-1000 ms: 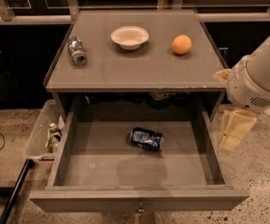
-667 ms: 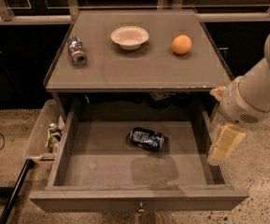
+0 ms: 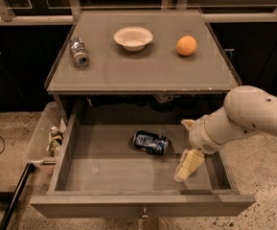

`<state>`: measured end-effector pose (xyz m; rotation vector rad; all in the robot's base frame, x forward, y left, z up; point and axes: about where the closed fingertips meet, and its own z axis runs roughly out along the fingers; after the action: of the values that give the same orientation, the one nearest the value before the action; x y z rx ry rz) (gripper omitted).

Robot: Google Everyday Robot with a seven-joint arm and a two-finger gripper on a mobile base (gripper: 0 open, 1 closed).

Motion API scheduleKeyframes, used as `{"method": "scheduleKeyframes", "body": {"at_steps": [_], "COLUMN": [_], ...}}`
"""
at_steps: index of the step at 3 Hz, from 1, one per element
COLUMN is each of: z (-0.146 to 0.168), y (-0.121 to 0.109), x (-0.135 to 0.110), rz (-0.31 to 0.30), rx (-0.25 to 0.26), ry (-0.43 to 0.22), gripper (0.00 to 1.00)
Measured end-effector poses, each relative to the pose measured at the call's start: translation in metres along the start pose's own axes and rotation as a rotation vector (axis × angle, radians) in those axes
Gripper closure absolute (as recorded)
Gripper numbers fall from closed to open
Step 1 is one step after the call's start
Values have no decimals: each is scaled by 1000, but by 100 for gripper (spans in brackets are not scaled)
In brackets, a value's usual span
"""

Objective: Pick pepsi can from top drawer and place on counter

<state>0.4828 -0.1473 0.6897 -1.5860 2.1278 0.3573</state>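
The pepsi can (image 3: 150, 142) lies on its side in the middle of the open top drawer (image 3: 128, 202), towards the back. It is dark blue with light markings. My gripper (image 3: 186, 145) hangs over the right part of the drawer, just right of the can and not touching it. Its cream fingers (image 3: 185, 166) stand apart, open and empty. The pale arm reaches in from the right. The counter (image 3: 143, 71) is the grey-brown top above the drawer.
On the counter lie a silver-grey can (image 3: 78, 51) at the left, a white bowl (image 3: 133, 37) at the back middle and an orange (image 3: 186, 45) at the right. A clear plastic bin (image 3: 48, 139) with small items stands left of the drawer.
My arm and gripper have moved left and down, from beside the drawer's right wall to inside the drawer near the can. The can has not moved.
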Motion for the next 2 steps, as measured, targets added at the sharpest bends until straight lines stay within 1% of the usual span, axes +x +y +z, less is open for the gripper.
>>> {"method": "scheduleKeyframes", "body": {"at_steps": [1,2], "z": [0,16], "y": [0,-7], "x": [0,1], "rz": [0,1], "rx": [0,13], "ry": [0,-54], "gripper": [0,0]}}
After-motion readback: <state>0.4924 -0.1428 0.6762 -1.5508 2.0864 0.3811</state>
